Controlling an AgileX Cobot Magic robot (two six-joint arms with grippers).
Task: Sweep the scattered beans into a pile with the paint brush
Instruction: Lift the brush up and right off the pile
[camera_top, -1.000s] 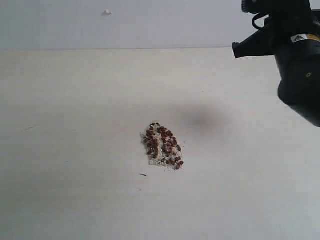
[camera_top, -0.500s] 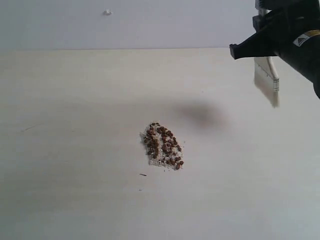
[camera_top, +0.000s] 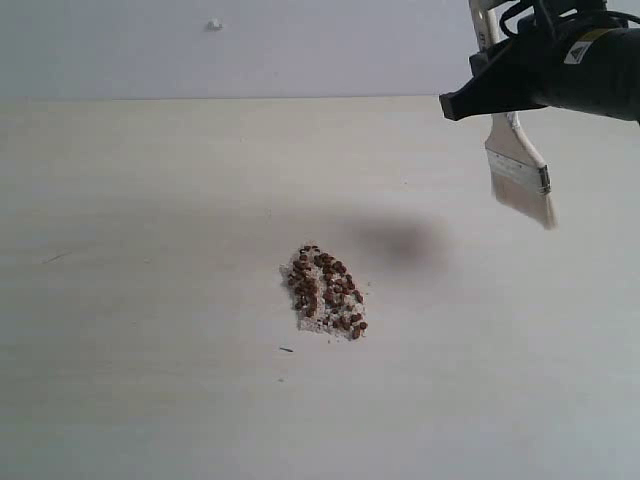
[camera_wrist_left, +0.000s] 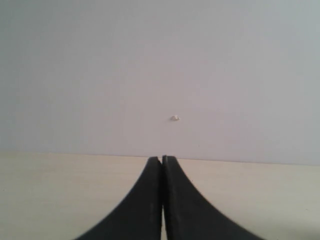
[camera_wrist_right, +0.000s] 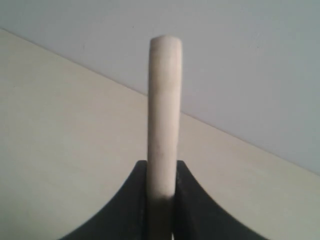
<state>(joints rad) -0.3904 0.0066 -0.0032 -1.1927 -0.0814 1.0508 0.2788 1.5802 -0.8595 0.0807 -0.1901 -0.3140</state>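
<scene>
The reddish-brown beans (camera_top: 326, 292) lie gathered in one small heap, mingled with whitish crumbs, near the middle of the pale table (camera_top: 150, 250). High at the upper right, my right gripper (camera_top: 497, 85) is shut on the paint brush (camera_top: 518, 165), whose silver band and off-white bristles hang down in the air well clear of the heap. In the right wrist view the cream handle (camera_wrist_right: 164, 110) stands up between the black fingers (camera_wrist_right: 134, 200) of that gripper (camera_wrist_right: 162, 167). My left gripper (camera_wrist_left: 162, 159) is shut with nothing in it; it does not show in the exterior view.
A grey wall (camera_top: 250, 50) backs the table, with a small white speck (camera_top: 214, 24) on it. The arm's dark shadow (camera_top: 400, 238) falls on the table just right of the heap. A tiny dark sliver (camera_top: 287, 349) lies in front of the heap.
The right arm has swung down and to the left, bringing the brush into view and bringing it lower. The beans have not moved.
</scene>
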